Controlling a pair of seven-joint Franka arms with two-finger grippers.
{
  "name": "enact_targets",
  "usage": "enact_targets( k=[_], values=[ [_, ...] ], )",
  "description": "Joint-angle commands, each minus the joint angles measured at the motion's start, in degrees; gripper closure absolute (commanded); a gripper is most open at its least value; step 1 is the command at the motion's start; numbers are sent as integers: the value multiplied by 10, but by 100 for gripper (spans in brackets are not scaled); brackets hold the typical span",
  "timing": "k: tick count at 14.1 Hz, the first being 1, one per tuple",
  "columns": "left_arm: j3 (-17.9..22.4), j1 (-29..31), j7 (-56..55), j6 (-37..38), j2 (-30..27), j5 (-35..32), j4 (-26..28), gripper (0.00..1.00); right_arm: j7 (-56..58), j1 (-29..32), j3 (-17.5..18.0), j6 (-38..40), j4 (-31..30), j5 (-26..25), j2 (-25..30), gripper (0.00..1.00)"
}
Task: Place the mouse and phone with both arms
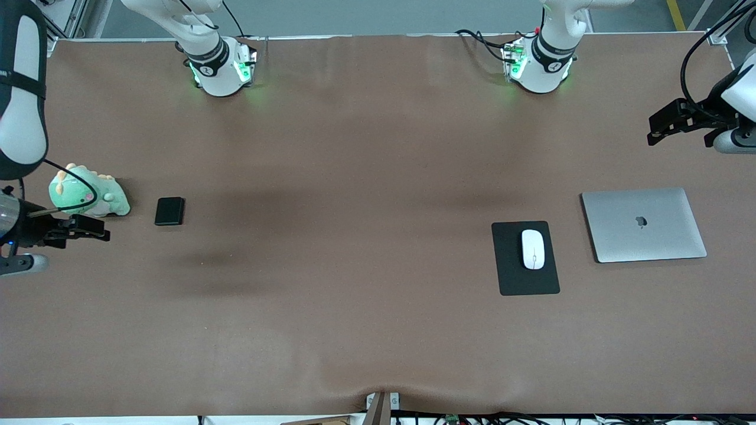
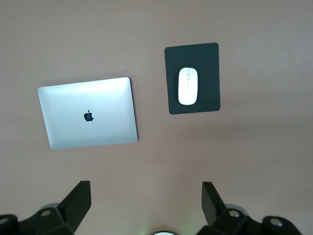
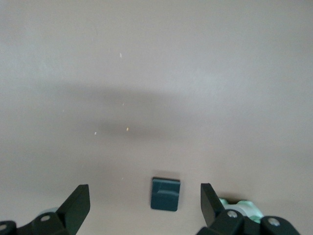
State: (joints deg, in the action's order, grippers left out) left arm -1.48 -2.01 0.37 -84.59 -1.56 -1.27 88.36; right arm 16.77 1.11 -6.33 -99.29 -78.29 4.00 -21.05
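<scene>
The brown bench (image 1: 366,307) spans the whole front view, and the two white arms rise from green-lit bases along its edge farthest from the front camera, the right arm (image 1: 207,56) at one end and the left arm (image 1: 546,56) at the other. Next in size is a closed silver laptop (image 1: 644,224) lying flat toward the left arm's end of the bench, also seen in the left wrist view (image 2: 88,112). Just beside it, toward the middle of the bench, lies a black mat (image 1: 525,277), and the mouse (image 1: 533,249) rests on that mat, roughly centred and lengthwise along it; the left wrist view shows the same white oval on the dark pad (image 2: 188,85). A green plush toy (image 1: 88,192) sits toward the right arm's end of the bench. The phone (image 1: 169,211) lies flat on the bare bench just beside the toy, apart from it, and shows in the right wrist view as a small dark slab (image 3: 165,194). The left end effector (image 2: 146,203) hangs in the air over the bench edge near the laptop, its fingers (image 2: 78,198) spread wide and empty. The right end effector (image 3: 145,201) hangs over the bench by the plush toy, its fingers (image 3: 78,200) likewise spread apart, gripping nothing.
</scene>
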Motion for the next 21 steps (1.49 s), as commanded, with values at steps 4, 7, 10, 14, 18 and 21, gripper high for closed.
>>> enact_targets(
  k=[4, 7, 10, 14, 18, 21],
  values=[
    [-3, 16, 12, 16, 5, -2, -16, 0, 9, 9, -2, 33, 122, -21, -23, 0],
    [-3, 16, 12, 16, 5, -2, -15, 0, 46, 3, 1, 98, 125, -54, 3, 0],
    [-3, 18, 12, 20, 6, 0, -15, 0, 48, -1, 6, 163, 102, -60, 50, 0],
    [-3, 18, 9, 20, 6, 5, -14, 0, 47, -1, 6, 103, -81, -60, 176, 0],
    [-3, 18, 8, 21, 5, 5, -12, 0, 52, 9, 12, 84, -187, -60, 254, 0],
    [-3, 18, 6, 21, 5, 5, -12, 0, 54, 10, 21, 88, -193, -60, 263, 0]
  ],
)
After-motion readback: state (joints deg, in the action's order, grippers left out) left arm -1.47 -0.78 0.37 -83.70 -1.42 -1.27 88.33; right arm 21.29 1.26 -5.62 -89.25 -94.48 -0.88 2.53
